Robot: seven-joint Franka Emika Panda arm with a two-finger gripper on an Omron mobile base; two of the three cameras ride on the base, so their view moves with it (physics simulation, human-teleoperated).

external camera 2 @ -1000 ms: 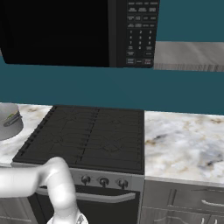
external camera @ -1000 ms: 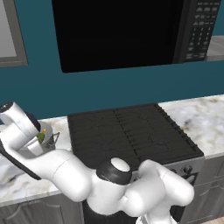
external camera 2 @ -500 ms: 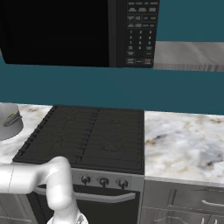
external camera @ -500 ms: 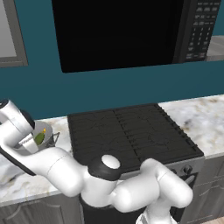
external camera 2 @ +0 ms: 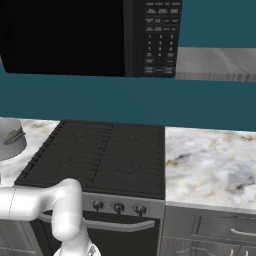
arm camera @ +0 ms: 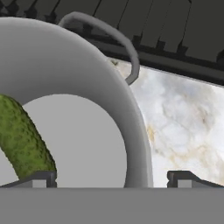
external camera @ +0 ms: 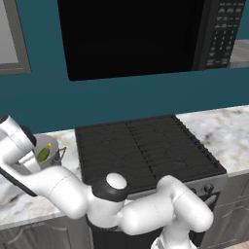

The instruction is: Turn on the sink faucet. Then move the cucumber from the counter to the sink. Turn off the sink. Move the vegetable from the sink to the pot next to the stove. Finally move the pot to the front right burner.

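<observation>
The light-grey pot (arm camera: 87,74) stands on the marble counter (arm camera: 179,118) just left of the black stove (arm camera: 153,26), with the dark-green cucumber (arm camera: 22,140) lying inside it. My gripper (arm camera: 111,179) hangs open right above the pot. One fingertip is over the pot's inside by the cucumber, the other over the counter, and the pot's stove-side wall lies between them, untouched. In the left base view the pot (external camera: 51,148) with the cucumber (external camera: 44,154) sits beside my white forearm. The pot (external camera 2: 11,140) also shows at the left edge of the right base view. The sink and faucet are out of view.
The stove (external camera: 146,151) has dark grates and silver knobs (external camera 2: 117,207) along its front. A black microwave (external camera: 131,34) hangs above it. More marble counter (external camera 2: 210,160) runs to the stove's right. My arm's elbow (external camera: 114,187) crosses in front of the stove.
The arm's elbow has swung a little to the left and the hand has shifted slightly at the pot. The pot and cucumber have not moved.
</observation>
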